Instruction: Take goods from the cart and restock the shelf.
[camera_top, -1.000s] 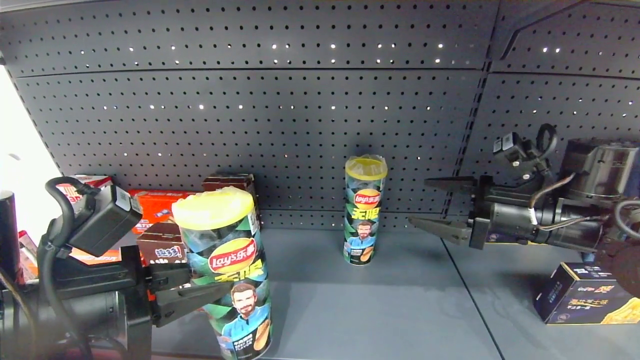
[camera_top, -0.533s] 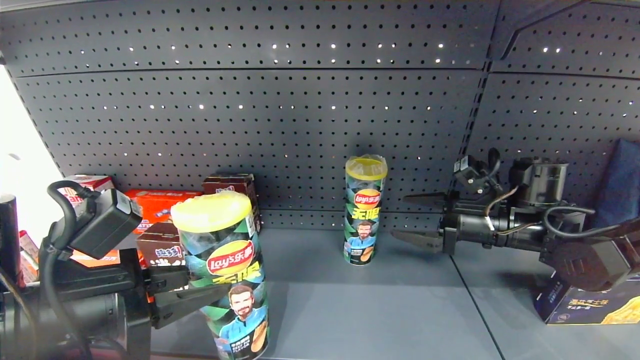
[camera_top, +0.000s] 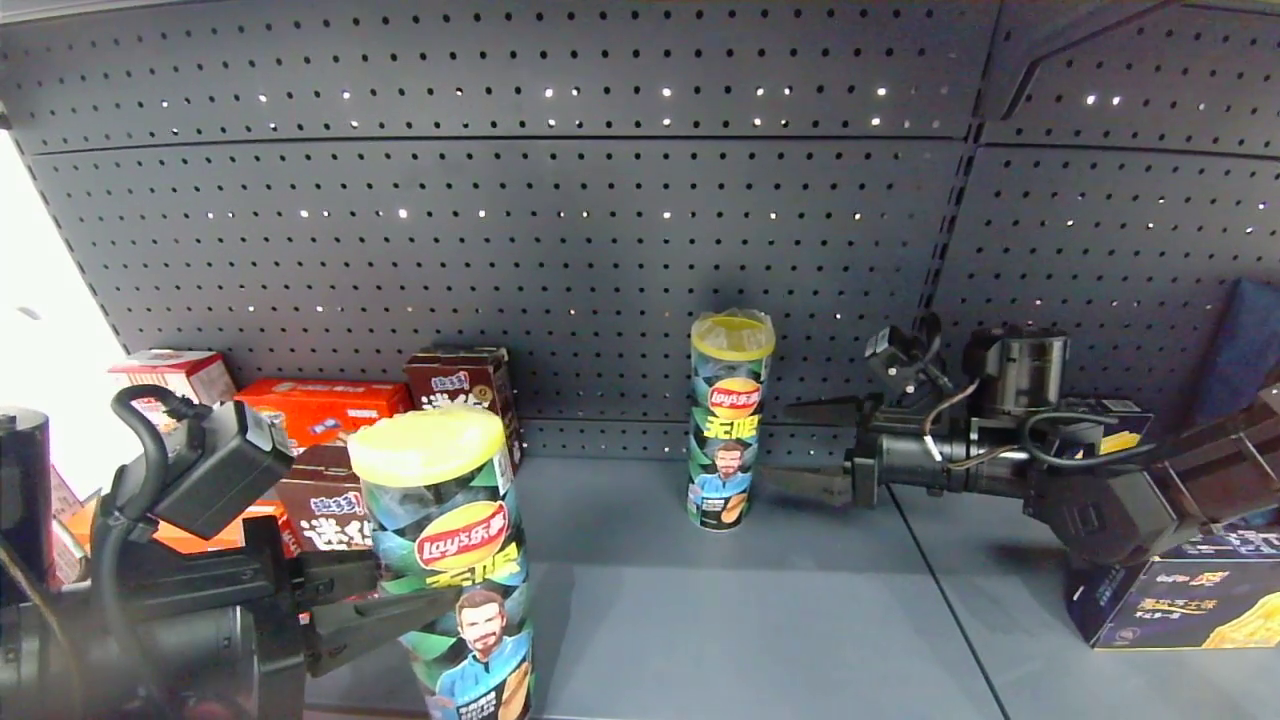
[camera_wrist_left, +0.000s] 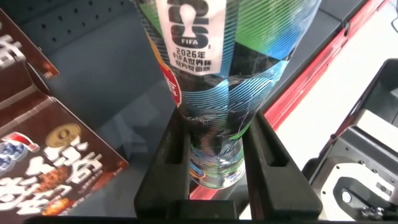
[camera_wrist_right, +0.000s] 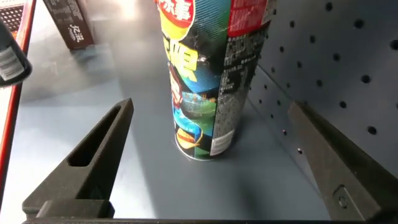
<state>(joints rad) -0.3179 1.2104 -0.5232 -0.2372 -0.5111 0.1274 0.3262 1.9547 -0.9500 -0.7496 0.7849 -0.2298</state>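
Gripped around the middle of its body so it stays upright for setting down, the held chip can (camera_top: 445, 560) sits between the closed fingers of the left gripper (camera_wrist_left: 217, 163) at the front edge of the shelf (camera_top: 750, 620), while the right gripper (camera_top: 790, 443), spread wide and empty, points at the standing chip can (camera_top: 730, 420) near the back edge.

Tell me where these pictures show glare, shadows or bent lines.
Head view: the left edge is washed out white; light shines through holes in the back panel, whose straight seams look curved; a soft shadow lies on the shelf under the right hand. Left wrist view: the held can has pale glints on its wrap.
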